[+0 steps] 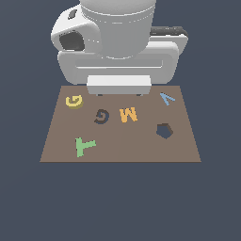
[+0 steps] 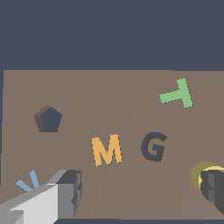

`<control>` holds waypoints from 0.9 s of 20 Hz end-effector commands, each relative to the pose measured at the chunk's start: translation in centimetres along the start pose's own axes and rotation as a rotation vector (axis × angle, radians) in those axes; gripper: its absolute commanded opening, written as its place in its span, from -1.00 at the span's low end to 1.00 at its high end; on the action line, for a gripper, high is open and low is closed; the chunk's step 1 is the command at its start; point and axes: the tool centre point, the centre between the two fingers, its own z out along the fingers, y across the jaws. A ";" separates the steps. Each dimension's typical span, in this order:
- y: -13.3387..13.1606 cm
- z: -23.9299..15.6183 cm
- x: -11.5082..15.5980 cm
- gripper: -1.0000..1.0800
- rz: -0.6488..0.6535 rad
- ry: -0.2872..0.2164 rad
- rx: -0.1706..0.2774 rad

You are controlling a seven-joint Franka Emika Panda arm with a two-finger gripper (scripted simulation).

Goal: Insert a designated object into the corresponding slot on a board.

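Note:
The yellow G block (image 1: 74, 101) lies on the brown board (image 1: 141, 148) near its far corner on the exterior view's left. In the wrist view the block (image 2: 197, 171) is partly hidden behind one finger (image 2: 213, 189). The dark G-shaped slot (image 1: 101, 116) lies a little toward the board's middle from it, next to the orange M (image 1: 128, 114); the slot also shows in the wrist view (image 2: 153, 146). My gripper (image 1: 118, 94) hangs over the board's far edge, above the surface. It is open and empty in the wrist view (image 2: 140, 186), jaws wide apart.
A green T (image 1: 84, 146) lies near the front on the exterior view's left. A dark pentagon recess (image 1: 164, 130) and a blue V-like shape (image 1: 167, 98) are on the right. The arm's white wrist hangs over the board's far edge.

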 end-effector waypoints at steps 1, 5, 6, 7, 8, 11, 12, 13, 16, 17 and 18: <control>0.0 0.0 0.0 0.92 0.000 0.000 0.000; 0.2 0.1 0.1 0.92 0.015 0.000 0.000; 0.3 0.2 0.1 0.92 0.023 0.000 0.000; 0.5 0.3 0.1 0.92 0.033 0.000 -0.001; 0.6 0.4 0.2 0.92 0.045 0.000 -0.001; 1.3 0.9 0.3 0.92 0.093 -0.001 -0.002; 1.5 1.0 0.4 0.92 0.112 -0.001 -0.002; 1.8 1.2 0.5 0.92 0.134 -0.001 -0.003; 2.9 1.9 0.6 0.92 0.211 -0.002 -0.004; 3.4 2.2 0.6 0.92 0.240 -0.003 -0.005; 3.8 2.5 0.7 0.92 0.272 -0.003 -0.005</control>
